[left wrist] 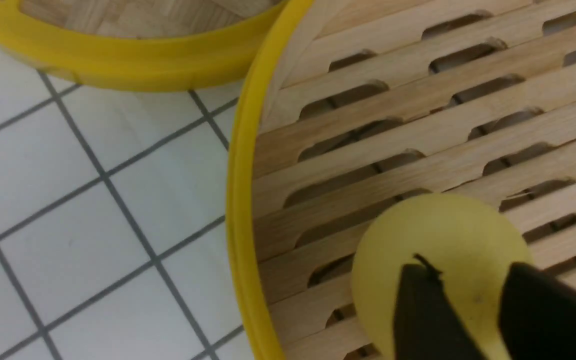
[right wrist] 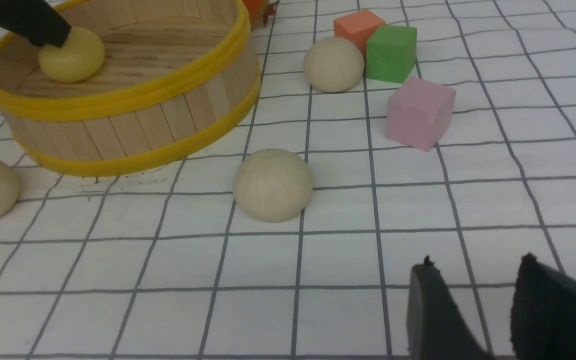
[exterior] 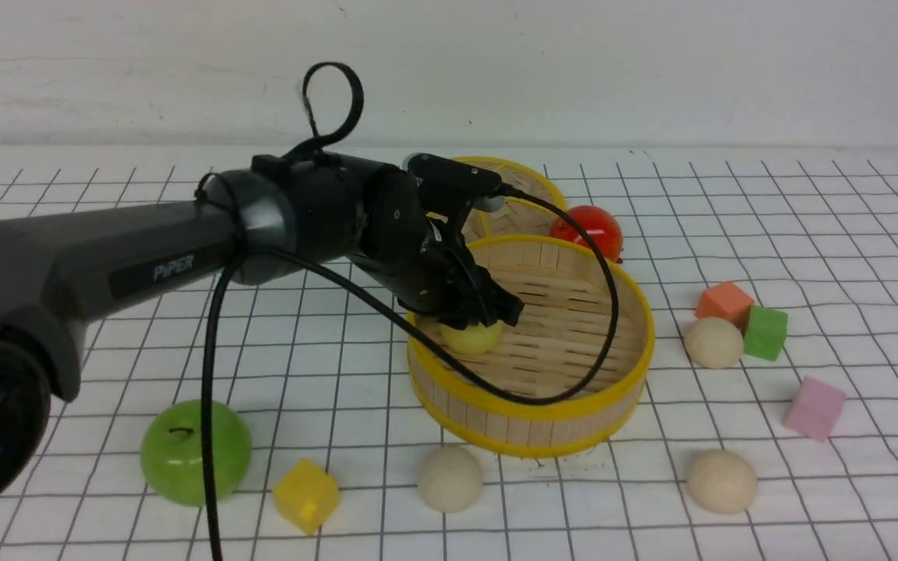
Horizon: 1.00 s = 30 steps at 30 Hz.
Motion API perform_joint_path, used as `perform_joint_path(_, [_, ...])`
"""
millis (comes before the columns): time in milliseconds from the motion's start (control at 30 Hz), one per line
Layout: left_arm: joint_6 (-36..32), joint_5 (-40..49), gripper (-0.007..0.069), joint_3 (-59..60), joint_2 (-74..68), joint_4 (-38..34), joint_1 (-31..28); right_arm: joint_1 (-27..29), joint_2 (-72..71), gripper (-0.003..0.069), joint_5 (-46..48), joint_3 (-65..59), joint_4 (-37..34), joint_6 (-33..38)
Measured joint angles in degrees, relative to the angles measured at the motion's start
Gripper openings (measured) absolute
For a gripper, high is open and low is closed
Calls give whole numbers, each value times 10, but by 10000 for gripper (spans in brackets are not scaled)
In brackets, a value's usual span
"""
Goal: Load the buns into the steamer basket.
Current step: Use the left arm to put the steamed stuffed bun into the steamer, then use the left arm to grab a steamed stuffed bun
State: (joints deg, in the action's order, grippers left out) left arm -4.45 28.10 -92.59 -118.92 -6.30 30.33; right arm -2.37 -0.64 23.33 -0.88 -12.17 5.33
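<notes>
Front view: left gripper (exterior: 492, 318) reaches into the basket (exterior: 636, 366).
Left jaws: apart, just over the yellow bun (exterior: 471, 340).
Yellow bun: on the basket floor, by its left wall.
Cream buns (exterior: 450, 478) (exterior: 721, 481) (exterior: 713, 342): three, on the table (exterior: 846, 257) outside the basket.
Right gripper (right wrist: 478, 267): jaws apart, empty.

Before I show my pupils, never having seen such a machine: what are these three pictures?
A two-armed robot. The wide picture looks forward from between its arms; the others come from cameras on each wrist. On the white gridded cloth lie a round bamboo-slat steamer basket, three cream balls, a green apple, a red ball and coloured cubes. The left claw, jaws apart, is right over a pale yellow ball lying inside the basket. The right claw is open and empty.
</notes>
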Motion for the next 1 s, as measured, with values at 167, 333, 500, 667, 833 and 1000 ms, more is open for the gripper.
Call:
perform_joint_path(167, [26,48,451,-3,35,1,0,0,0,239,0,0,0,0])
perform_joint_path(333, [86,176,344,25,146,1,6,0,0,239,0,0,0,0])
perform_joint_path(500, [88,224,61,144,216,9,66,0,0,239,0,0,0,0])
perform_joint_path(667, [88,196,-13,200,200,8,111,0,0,239,0,0,0,0])
perform_joint_path(833, [88,141,74,202,174,25,112,0,0,239,0,0,0,0])
perform_joint_path(1000, [95,100,244,202,160,41,112,0,0,239,0,0,0,0])
